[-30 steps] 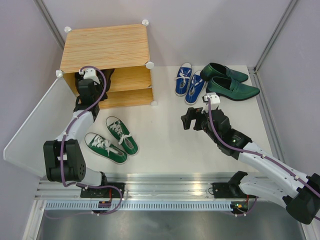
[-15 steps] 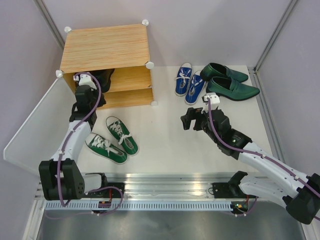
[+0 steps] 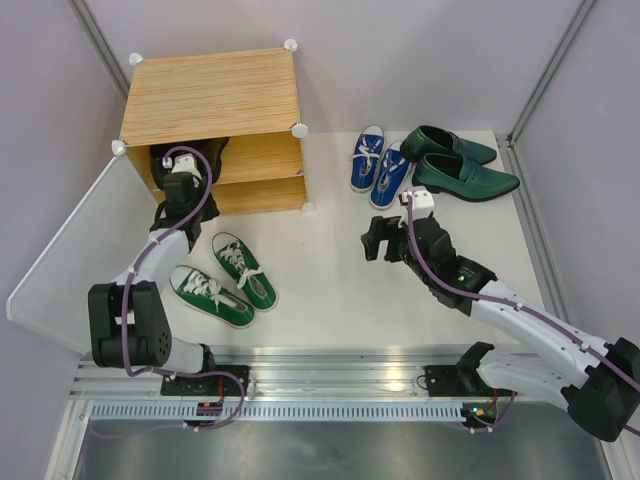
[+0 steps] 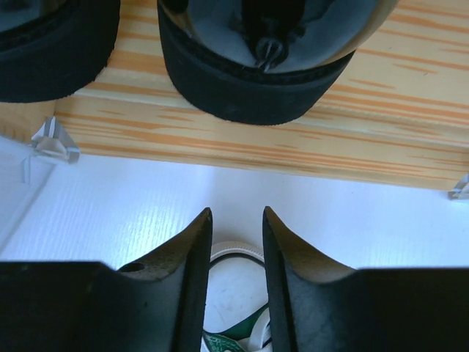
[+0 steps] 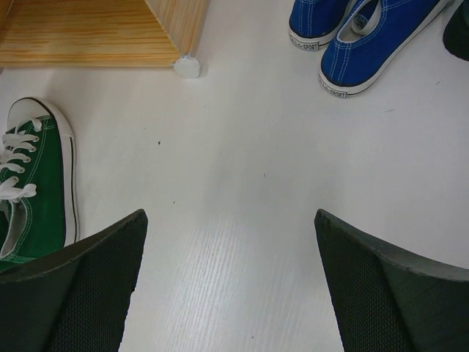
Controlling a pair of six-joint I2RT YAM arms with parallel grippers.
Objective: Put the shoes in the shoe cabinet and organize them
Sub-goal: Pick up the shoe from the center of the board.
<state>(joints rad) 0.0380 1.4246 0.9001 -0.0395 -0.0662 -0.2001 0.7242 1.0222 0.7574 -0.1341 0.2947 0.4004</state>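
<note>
**Top external view:** fixed high behind the arm bases, facing down and forward. It stands far enough back to take in the whole surface and the shoe cabinet.

**Left wrist view:** very near, looking past the left pincer at the cabinet's shelf edge and the black boots.

**Right wrist view:** near, looking down past the right pincer onto the surface. With the top view it shares a green sneaker, the blue sneakers and a cabinet corner.
</note>
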